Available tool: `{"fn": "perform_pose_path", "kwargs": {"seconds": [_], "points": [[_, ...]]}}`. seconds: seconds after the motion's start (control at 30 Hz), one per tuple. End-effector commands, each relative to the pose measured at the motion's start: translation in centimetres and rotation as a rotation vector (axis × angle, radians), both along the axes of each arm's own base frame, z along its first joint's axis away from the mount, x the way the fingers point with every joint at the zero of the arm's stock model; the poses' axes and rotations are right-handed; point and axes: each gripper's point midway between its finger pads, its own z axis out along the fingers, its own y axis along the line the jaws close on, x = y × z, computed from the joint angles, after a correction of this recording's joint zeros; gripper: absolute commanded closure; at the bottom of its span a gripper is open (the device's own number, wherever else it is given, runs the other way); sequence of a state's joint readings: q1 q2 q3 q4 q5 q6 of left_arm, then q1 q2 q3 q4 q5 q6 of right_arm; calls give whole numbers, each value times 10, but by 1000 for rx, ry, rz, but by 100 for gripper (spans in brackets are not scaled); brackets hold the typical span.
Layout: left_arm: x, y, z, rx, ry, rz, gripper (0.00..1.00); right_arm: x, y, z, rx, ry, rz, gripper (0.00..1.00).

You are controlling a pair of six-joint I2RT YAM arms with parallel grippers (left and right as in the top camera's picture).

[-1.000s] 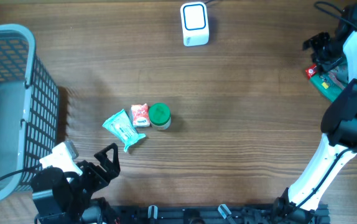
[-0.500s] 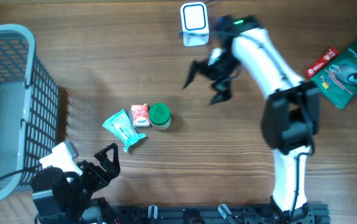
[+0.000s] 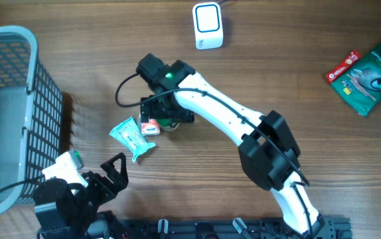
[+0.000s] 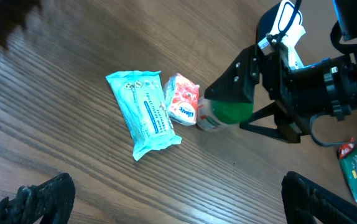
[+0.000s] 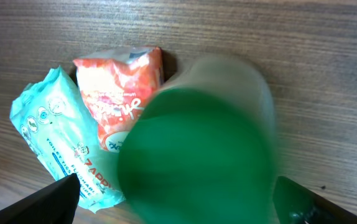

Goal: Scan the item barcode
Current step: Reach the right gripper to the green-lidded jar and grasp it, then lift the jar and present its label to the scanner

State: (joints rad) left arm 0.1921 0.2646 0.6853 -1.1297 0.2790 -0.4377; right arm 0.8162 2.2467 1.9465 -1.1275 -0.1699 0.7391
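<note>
Right end effector — now over table

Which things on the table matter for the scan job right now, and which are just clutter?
In the job:
scanner
green-lidded jar
right gripper, open over the jar
teal wipes pack and orange sachet beside the jar, probably waiting their turn

Lying about:
basket, far left
green pouch and red packet, right edge

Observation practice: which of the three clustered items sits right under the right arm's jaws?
The round green-lidded jar; red packet and teal packet lie beside it.
</note>
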Motion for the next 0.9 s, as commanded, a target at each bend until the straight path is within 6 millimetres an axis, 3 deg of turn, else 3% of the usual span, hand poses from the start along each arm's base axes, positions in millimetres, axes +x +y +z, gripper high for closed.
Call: {"fn": "perform_pose_path", "kwargs": {"seconds": [0.0,0.13,0.27,0.37,0.53,0.67,0.87], "points": [[0,-1,0,9,-6,-17,0,5,-6,-23,-73,-8,-33,0],[0,-1,0,10,-5,-17,0,11,-17,-30,-129,-45,-39,0],[0,-1,0,10,-5,-17,0,31,-31,-31,-207,-153,-57,0],[0,-1,0,10,-5,-17,0,45,-28,-29,-185,-199,-70,0],[0,-1,0,10,-5,-17,0,30,-18,-33,-101,-61,-249,0],[0,-1,0,10,-5,-17,0,33,-13,-40,-87,-53,-332,0],[0,-1,0,10,-5,-17,0,22,-16,-76,-131,32,-343,4]]}}
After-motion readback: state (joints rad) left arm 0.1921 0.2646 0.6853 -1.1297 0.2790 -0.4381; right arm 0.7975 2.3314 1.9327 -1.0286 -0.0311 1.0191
